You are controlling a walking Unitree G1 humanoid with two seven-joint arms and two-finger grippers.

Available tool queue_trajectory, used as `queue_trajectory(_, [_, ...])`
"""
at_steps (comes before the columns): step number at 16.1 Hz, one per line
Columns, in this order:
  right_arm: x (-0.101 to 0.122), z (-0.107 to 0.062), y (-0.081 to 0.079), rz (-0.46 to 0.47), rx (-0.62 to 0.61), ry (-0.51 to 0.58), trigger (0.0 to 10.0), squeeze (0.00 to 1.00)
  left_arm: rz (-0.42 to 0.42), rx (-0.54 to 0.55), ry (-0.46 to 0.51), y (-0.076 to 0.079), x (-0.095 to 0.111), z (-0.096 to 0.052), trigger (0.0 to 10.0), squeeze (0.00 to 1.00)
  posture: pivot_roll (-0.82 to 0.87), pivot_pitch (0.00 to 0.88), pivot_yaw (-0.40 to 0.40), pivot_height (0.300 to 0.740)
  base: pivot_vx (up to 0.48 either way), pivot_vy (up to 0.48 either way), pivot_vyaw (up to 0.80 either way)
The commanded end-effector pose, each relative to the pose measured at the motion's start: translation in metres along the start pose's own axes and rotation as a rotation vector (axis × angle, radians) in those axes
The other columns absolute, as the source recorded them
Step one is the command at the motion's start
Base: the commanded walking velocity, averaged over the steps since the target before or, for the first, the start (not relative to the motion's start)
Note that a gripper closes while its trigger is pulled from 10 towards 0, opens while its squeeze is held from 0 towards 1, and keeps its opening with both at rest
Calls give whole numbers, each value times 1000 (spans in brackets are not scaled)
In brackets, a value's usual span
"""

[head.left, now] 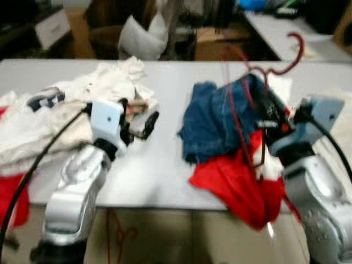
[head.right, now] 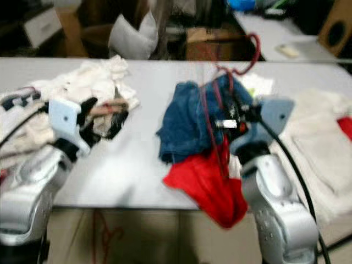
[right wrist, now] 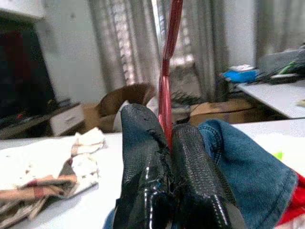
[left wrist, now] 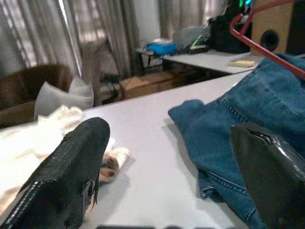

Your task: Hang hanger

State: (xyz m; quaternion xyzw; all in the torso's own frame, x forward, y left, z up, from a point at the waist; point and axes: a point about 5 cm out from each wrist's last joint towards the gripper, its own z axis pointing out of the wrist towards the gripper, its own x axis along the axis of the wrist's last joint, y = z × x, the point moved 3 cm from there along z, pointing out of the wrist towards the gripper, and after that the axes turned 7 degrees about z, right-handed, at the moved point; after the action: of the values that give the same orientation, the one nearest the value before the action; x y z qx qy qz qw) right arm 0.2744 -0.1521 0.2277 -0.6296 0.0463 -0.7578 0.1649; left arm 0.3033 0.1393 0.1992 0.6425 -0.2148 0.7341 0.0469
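Right gripper (right wrist: 167, 143) pinching red hanger (right wrist: 167, 71), jeans (head.left: 220, 118) beside

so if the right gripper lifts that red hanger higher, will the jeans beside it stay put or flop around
The red hanger looks like thin wire, so it would probably flex and swing in the right gripper, whose fingers pinch just one strand. The blue jeans lie bunched and limp on the table, so they would likely stay put. The red cloth overhanging the edge would likely stay put too.
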Motion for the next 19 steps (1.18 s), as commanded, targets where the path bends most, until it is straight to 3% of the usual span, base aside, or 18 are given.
queue_trajectory(1, [-2,-1,-3,33,8,-2,10000,0,17,17,-5,-5,1,-2,10000,0,-58,0,31,740,0,435,0])
queue_trajectory(2, [-5,-3,-1,76,6,-6,10000,0,16,13,-8,-4,1,-2,10000,0,-58,0,31,740,0,435,0])
queue_trajectory(6, [-12,-8,6,75,-31,-23,10000,0,20,-3,-20,0,-1,0,10000,0,-70,0,40,740,0,436,0])
queue_trajectory(15, [-22,-13,23,23,-96,-58,10000,0,29,-17,-34,4,-7,0,10000,0,-81,0,38,740,0,442,0])
queue_trajectory(19, [-24,-11,22,25,-85,-70,10000,0,93,-25,-51,5,-11,2,10000,0,-83,0,40,740,0,-120,0])
